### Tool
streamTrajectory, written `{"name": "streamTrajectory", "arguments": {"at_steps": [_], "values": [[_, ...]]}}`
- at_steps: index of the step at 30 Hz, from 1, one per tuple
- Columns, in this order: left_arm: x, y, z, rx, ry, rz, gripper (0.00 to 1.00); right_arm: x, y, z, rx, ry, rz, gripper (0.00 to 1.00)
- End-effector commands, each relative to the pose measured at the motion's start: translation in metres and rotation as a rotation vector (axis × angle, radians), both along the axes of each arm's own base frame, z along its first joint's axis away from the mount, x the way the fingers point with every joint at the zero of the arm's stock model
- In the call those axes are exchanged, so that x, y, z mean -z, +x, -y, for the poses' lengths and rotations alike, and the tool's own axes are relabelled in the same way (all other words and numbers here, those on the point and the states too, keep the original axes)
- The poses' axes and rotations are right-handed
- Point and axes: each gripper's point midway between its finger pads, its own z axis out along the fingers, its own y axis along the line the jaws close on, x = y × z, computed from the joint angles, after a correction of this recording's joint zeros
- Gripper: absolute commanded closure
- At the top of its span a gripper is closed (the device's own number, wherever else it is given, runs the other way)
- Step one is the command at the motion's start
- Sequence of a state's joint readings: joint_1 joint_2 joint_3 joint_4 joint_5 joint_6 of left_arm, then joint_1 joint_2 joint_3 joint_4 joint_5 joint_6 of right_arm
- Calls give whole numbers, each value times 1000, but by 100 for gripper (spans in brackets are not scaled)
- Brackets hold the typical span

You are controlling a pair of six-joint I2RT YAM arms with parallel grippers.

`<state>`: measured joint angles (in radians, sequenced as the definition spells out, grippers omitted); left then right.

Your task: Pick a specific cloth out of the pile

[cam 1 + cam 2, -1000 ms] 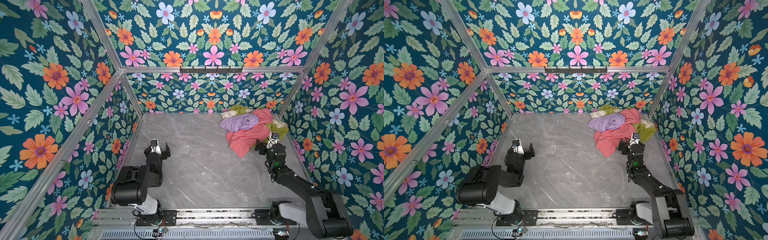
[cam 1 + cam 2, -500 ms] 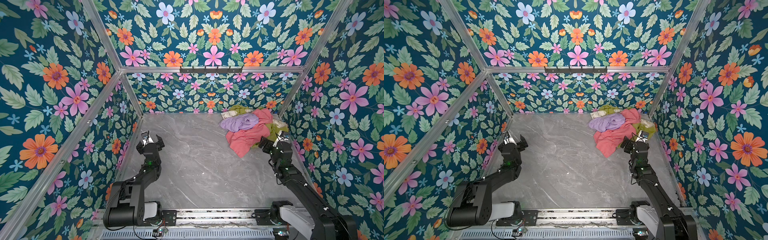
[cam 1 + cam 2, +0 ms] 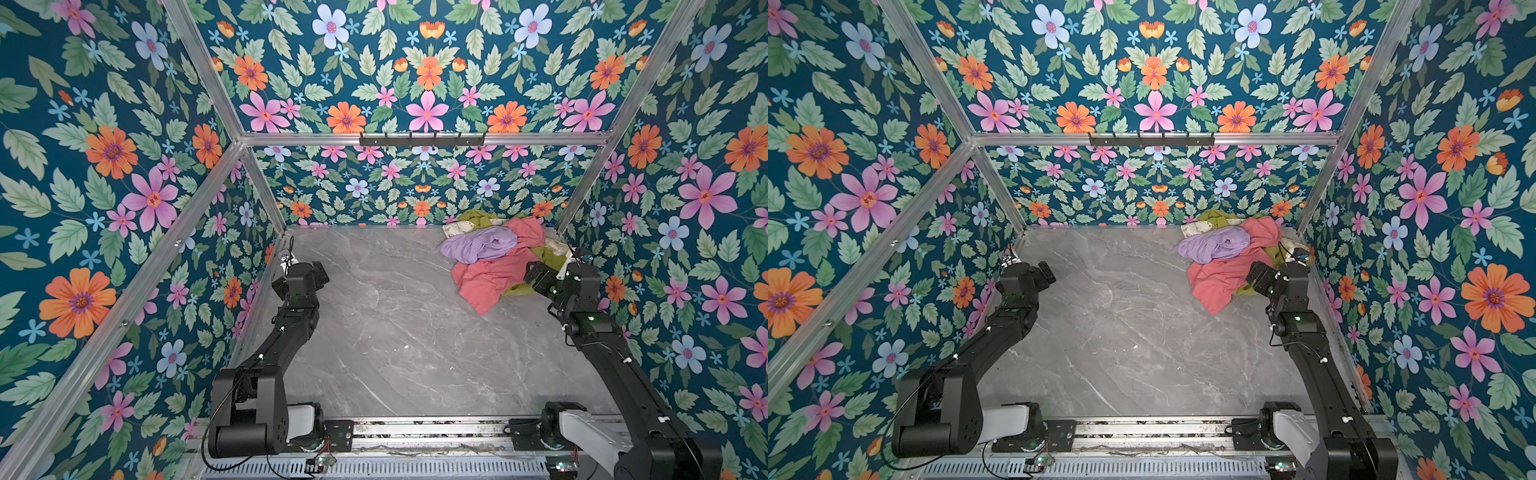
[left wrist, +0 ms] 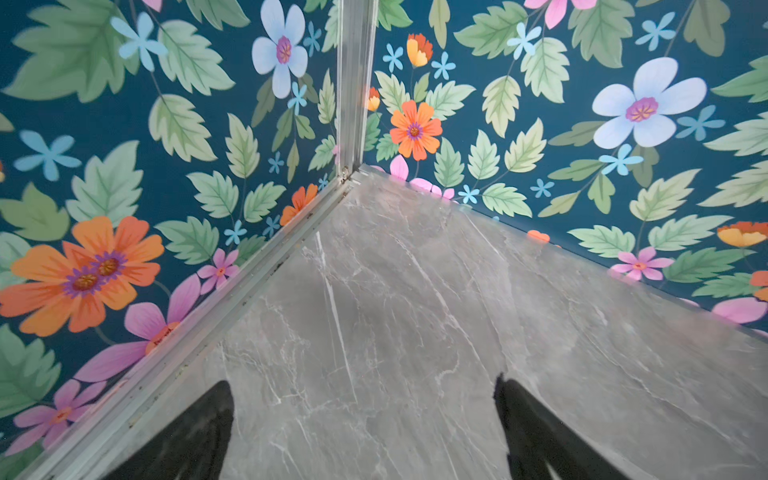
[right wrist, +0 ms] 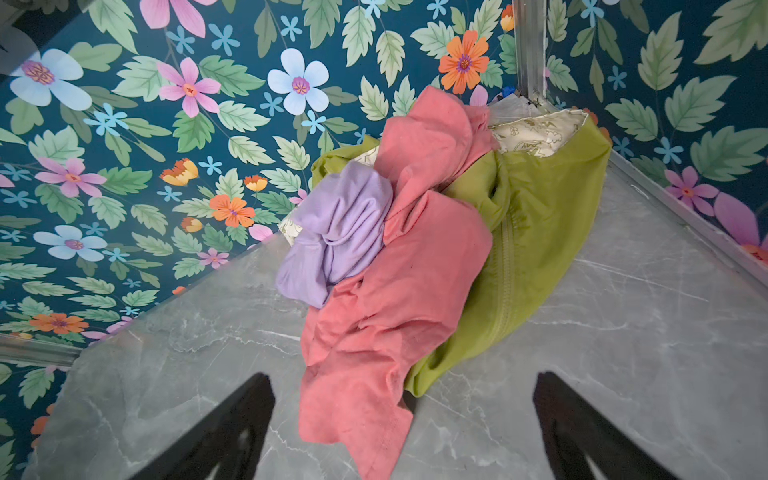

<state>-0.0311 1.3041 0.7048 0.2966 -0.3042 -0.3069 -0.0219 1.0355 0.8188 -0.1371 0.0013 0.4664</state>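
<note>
Toward the far left corner, the left gripper [image 4: 363,382] hangs over the bare grey marble-look tabletop [image 4: 415,311], jaws spread wide and empty. The right gripper [image 5: 403,382] is just as wide, holding nothing, with the near tip of the large wrinkled salmon-pink cloth [image 5: 399,299] showing between its fingers. That cloth drapes down the front of the pile [image 3: 482,247] in the far right corner, with a lilac-purple cloth [image 5: 336,232] on it, an olive-green garment [image 5: 540,224] beside it and cream patterned fabric [image 5: 536,133] furthest back.
</note>
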Motion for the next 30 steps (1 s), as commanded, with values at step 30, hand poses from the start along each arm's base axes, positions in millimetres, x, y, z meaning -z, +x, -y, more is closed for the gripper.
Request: {"name": "streamTrajectory", "arguments": {"at_steps": [30], "values": [[8, 27, 266, 764, -206, -67, 0, 51, 115, 63, 119, 513, -376, 29]]}}
